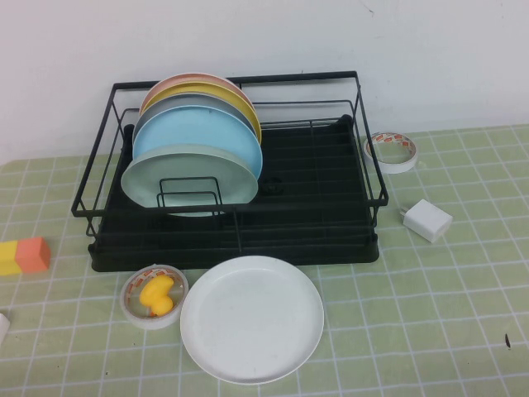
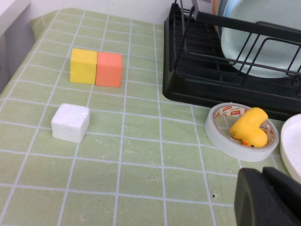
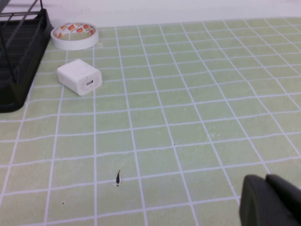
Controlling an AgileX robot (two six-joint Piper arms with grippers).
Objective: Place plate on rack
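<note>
The white plate lies flat on the green checked cloth, just in front of the black wire rack. Its rim shows at the edge of the left wrist view. The rack holds several coloured plates upright on its left side; its right side is bare. My left gripper is shut and empty, high over the cloth near the tape roll, to the left of the plate. My right gripper is shut and empty over bare cloth to the right of the rack. Neither arm shows in the high view.
A tape roll holding a yellow duck lies left of the plate. Yellow and orange blocks and a white cube sit at the left. A second tape roll and a white charger lie right of the rack.
</note>
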